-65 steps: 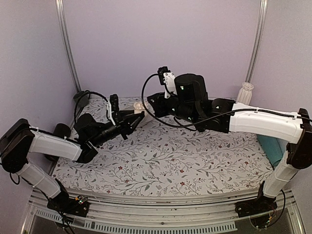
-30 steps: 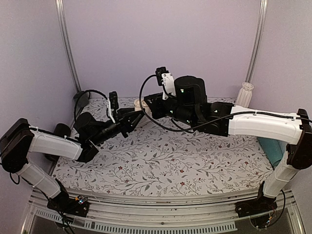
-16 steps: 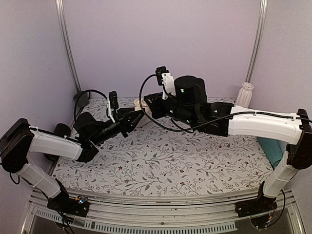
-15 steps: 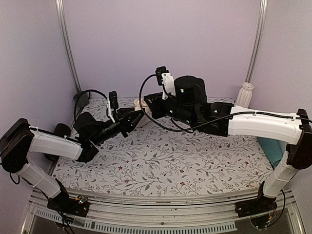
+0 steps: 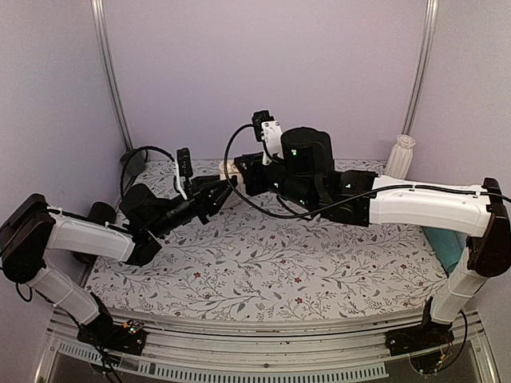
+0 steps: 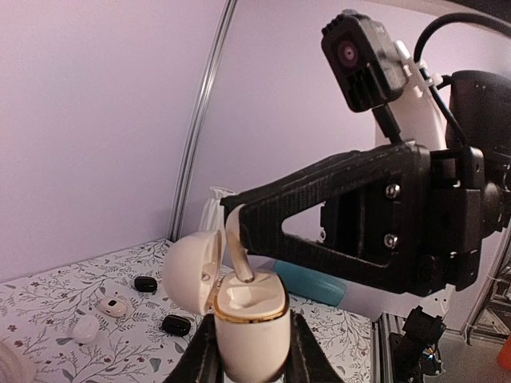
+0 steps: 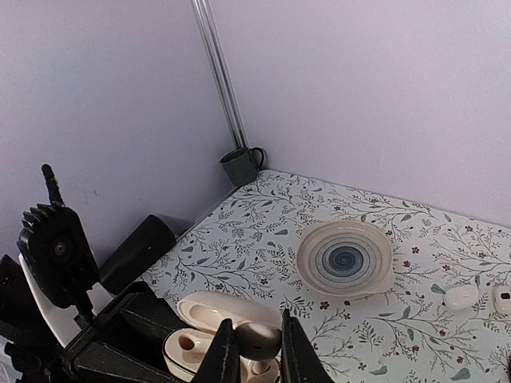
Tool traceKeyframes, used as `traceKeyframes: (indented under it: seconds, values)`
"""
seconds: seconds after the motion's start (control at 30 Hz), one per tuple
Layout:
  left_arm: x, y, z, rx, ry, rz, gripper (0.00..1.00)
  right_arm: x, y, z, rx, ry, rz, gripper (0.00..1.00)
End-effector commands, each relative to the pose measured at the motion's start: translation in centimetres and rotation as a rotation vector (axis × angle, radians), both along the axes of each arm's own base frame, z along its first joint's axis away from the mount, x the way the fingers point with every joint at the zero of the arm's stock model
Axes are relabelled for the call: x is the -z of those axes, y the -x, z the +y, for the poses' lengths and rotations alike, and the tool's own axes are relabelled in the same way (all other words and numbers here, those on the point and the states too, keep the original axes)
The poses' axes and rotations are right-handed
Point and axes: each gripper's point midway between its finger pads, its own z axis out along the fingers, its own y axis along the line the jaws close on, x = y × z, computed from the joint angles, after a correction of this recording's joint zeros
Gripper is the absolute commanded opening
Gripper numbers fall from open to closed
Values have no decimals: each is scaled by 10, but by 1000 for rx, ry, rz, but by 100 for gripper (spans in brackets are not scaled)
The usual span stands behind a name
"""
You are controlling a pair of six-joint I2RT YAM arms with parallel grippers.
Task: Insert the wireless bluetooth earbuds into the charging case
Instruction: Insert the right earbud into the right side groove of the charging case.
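Observation:
My left gripper (image 6: 249, 355) is shut on the white charging case (image 6: 250, 319) and holds it upright above the table, with the lid (image 6: 192, 271) swung open to the left. My right gripper (image 7: 253, 345) is shut on a cream earbud (image 7: 257, 337). The earbud's stem (image 6: 238, 254) points down into a well of the case (image 7: 188, 351). In the top view both grippers (image 5: 222, 190) (image 5: 242, 171) meet at the back left of the table. Two small white pieces (image 6: 85, 329) (image 6: 112, 306) lie on the table; I cannot tell whether either is the second earbud.
Two small black rounded pieces (image 6: 145, 283) (image 6: 176, 325) lie near the white ones. A ribbed bowl (image 7: 345, 259) and a dark mug (image 7: 242, 165) stand at the back. A black cylinder (image 5: 100, 214) lies at the left, a white bottle (image 5: 403, 153) and a teal object (image 5: 447, 243) at the right.
The right arm has shifted a little left, bringing its gripper closer over the left gripper and the case. The left arm has barely moved.

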Motion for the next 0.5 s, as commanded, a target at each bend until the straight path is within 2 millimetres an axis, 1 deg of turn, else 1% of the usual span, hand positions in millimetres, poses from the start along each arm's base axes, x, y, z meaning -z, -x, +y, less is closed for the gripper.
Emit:
traceKeyframes:
  seconds: [0.0,0.47]
  values:
    - [-41,10,9,-4,109,-83,0,16,4,6,-10,43,3,12]
    - [-39,4,11,-69,62,-134,0,12,16,10,-84,47,15,14]
